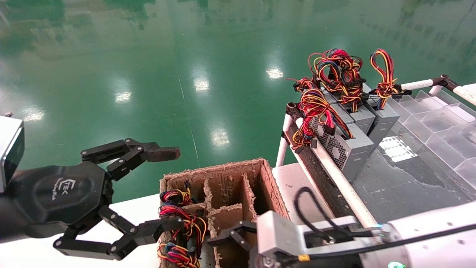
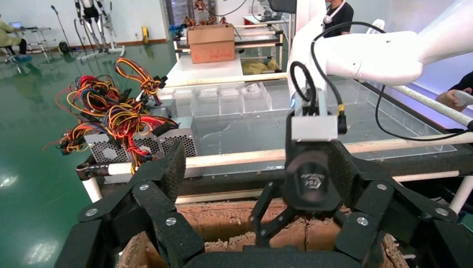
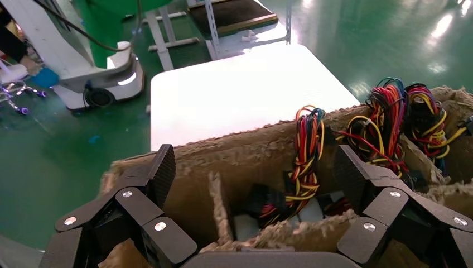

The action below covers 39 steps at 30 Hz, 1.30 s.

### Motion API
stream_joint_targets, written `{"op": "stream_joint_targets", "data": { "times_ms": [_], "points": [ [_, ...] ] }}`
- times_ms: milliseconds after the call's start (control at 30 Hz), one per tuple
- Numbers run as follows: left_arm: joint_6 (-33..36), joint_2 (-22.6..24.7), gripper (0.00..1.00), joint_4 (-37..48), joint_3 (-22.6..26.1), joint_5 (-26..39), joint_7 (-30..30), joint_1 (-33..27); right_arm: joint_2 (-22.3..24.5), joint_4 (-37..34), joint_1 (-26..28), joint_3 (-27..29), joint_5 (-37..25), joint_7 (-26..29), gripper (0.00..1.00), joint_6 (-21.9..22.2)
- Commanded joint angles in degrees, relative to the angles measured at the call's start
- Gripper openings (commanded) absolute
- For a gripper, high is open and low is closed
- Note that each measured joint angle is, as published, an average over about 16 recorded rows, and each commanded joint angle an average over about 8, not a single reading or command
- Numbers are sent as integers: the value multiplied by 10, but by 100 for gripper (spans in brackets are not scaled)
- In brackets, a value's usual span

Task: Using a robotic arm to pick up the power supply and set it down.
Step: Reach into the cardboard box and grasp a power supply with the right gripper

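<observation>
Several grey power supplies (image 1: 355,149) with red, yellow and black wire bundles stand in a row on the right-hand bench, also visible in the left wrist view (image 2: 173,142). More wire bundles (image 1: 182,223) stick up from a brown divided carton (image 1: 230,173). The white robotic arm's right gripper (image 1: 230,236) hangs open just above the carton's compartments, holding nothing. The right wrist view shows its fingers (image 3: 163,170) spread over a cell, in which one power supply (image 3: 245,226) sits under its wires. My left gripper (image 1: 169,188) stays open beside the carton's left side, empty.
A white pipe rail (image 1: 334,167) edges the bench between the carton and the row of supplies. Clear divided trays (image 1: 438,123) lie at the far right. The carton rests on a white table (image 1: 122,212). Glossy green floor lies beyond.
</observation>
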Motion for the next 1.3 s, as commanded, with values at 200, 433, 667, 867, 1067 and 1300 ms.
{"op": "stream_joint_targets", "data": {
  "times_ms": [200,433,667,867,1067,1300],
  "points": [
    [0,0,100,0,0,0,0,0,-43,-17,4,-14,-30,-11,100,32],
    [0,0,100,0,0,0,0,0,-66,-15,1,-23,-53,-15,100,59],
    [0,0,100,0,0,0,0,0,-72,-13,1,-26,-69,-17,100,76],
    [0,0,100,0,0,0,0,0,-78,-21,-1,-30,-79,-17,100,83],
    [0,0,100,0,0,0,0,0,-101,-56,-1,-41,-90,-20,56,89],
    [0,0,100,0,0,0,0,0,-111,-89,2,-39,-82,-36,0,83]
  ]
}}
